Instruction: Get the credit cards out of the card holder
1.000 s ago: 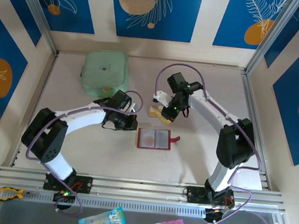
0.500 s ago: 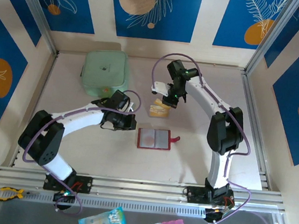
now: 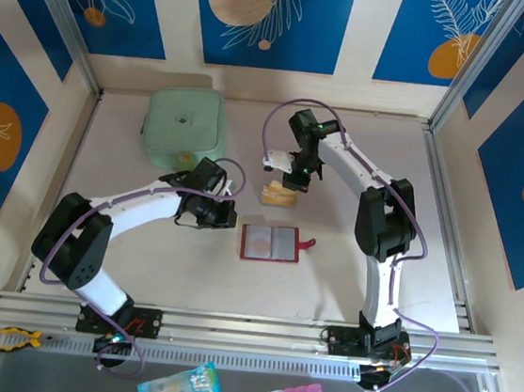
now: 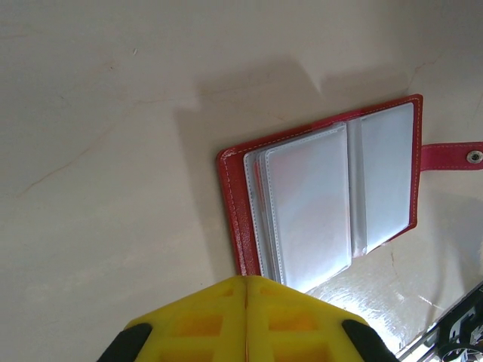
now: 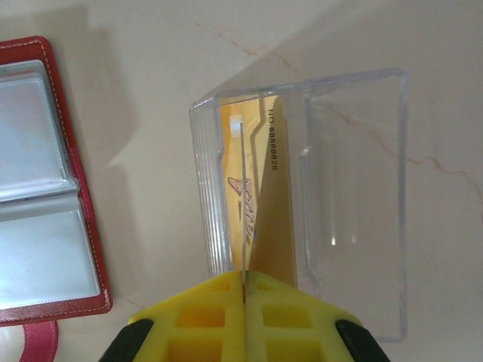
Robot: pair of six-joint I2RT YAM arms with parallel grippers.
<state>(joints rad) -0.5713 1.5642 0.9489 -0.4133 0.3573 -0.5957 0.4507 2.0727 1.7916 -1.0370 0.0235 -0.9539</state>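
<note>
The red card holder (image 3: pixel 273 243) is lying open on the tabletop (image 3: pixel 346 291), with its grey sleeves (image 4: pixel 309 204) turned upward and its snap tab (image 4: pixel 453 157) on the side away from the left hand (image 4: pixel 247 280). That hand is being held closed on nothing, just beside the holder's edge. The right hand (image 5: pixel 245 277) is being held shut on a thin credit card (image 5: pixel 241 196), seen edge-on, over a clear plastic case (image 5: pixel 355 204) in which a gold card (image 5: pixel 275 219) is lying. A green pouch (image 3: pixel 183 128) is sitting well apart.
</note>
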